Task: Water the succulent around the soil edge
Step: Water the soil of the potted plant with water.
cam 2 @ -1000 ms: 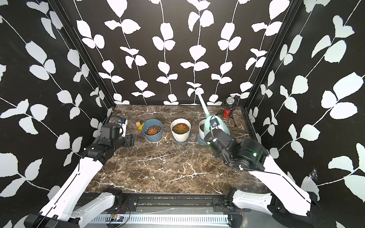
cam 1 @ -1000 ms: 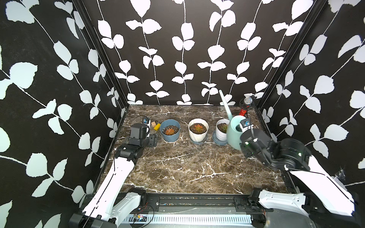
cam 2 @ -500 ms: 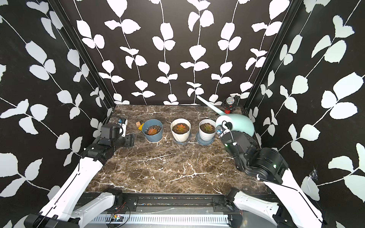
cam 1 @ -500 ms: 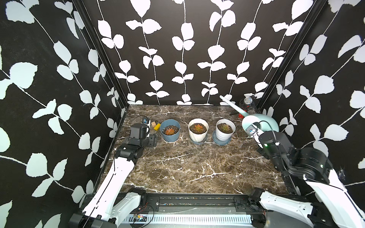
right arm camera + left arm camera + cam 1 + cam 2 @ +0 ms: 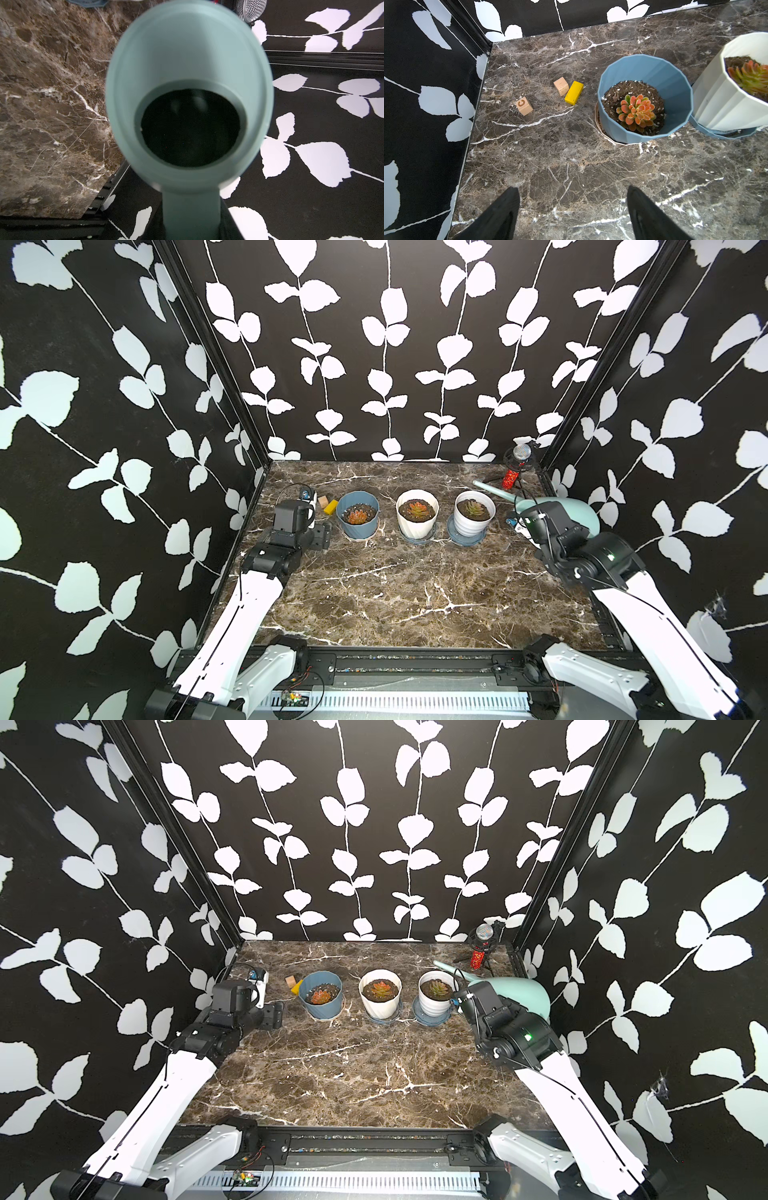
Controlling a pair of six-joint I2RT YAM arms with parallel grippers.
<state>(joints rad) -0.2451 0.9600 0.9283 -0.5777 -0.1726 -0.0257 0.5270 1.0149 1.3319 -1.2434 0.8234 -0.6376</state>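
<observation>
- Two grippers, two states: the right gripper [image 5: 191, 227] is clamped on the handle of the mint-green watering can [image 5: 579, 512]. The left gripper [image 5: 572, 190] hangs with its fingers spread and holds nothing, above the marble tabletop [image 5: 395, 585].
- The can's spout [image 5: 490, 488] reaches toward the back of the nearest pot.
- That white ribbed pot [image 5: 475, 520] holds the green succulent [image 5: 475, 509].
- A white faceted pot [image 5: 417, 522] and a blue pot [image 5: 643, 66] complete the row.
- A yellow block [image 5: 574, 92] lies beside the blue pot.
</observation>
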